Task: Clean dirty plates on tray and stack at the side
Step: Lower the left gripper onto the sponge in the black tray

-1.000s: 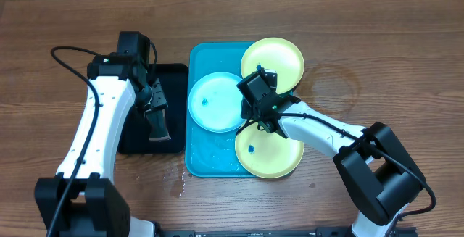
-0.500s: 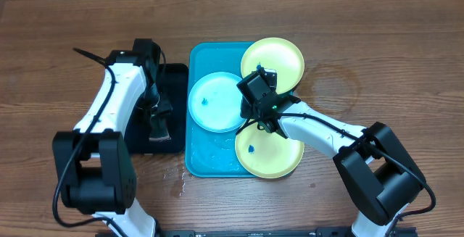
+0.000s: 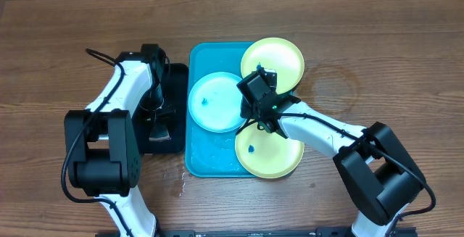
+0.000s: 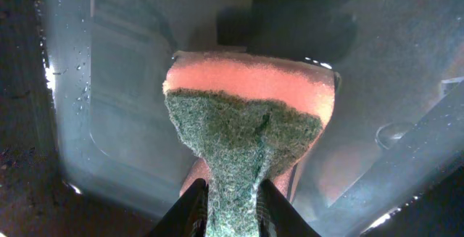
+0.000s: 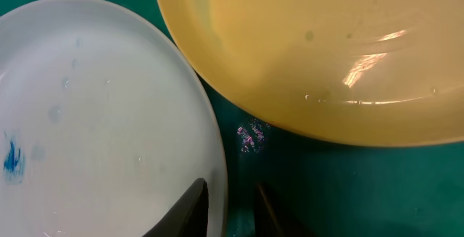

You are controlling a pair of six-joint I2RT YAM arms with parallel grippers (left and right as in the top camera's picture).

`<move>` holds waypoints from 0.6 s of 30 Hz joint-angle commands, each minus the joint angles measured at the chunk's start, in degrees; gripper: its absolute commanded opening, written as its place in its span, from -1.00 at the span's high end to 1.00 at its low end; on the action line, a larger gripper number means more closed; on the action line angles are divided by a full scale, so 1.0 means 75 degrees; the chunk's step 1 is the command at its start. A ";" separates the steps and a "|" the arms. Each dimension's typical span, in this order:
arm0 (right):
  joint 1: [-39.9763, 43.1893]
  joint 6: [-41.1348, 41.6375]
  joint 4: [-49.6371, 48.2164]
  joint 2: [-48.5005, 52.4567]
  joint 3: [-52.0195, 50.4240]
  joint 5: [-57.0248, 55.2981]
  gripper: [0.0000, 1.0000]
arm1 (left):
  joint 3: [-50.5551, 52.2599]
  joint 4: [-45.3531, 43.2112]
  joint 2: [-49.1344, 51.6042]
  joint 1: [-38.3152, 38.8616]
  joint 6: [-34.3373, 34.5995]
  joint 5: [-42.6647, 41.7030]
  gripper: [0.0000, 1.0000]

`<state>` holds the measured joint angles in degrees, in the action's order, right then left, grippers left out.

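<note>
The turquoise tray (image 3: pixel 194 161) holds three plates. The cyan plate (image 3: pixel 210 106) lies at its left and has a blue speck; it also shows in the right wrist view (image 5: pixel 101 121). One yellow-green plate (image 3: pixel 283 57) lies at the back right, also in the right wrist view (image 5: pixel 304 41). The other yellow-green plate (image 3: pixel 275 159) lies at the front right with a blue speck. My right gripper (image 3: pixel 254 112) (image 5: pixel 230 209) straddles the cyan plate's right rim, part open around it. My left gripper (image 3: pixel 159 121) (image 4: pixel 232 209) is shut on an orange sponge with a green scouring face (image 4: pixel 250 114).
A smaller black tray (image 3: pixel 174 74) stands left of the turquoise tray, under my left gripper; its wet floor (image 4: pixel 109 106) fills the left wrist view. Water drops lie on the wooden table (image 3: pixel 177 183) by the tray's front left corner.
My left arm has swung its elbow inward while its gripper stayed over the black tray with the sponge. The right arm and the plates have not moved.
</note>
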<state>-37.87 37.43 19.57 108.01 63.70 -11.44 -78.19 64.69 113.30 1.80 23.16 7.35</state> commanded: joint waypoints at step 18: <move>0.0000 -0.0044 -0.0029 0.0052 0.0006 -0.0131 0.53 | 0.0052 -0.0370 -0.0026 -0.0015 -0.0650 0.0073 0.92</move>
<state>-37.89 37.41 19.57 108.01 63.70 -11.44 -75.42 61.93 113.38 1.80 20.88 7.33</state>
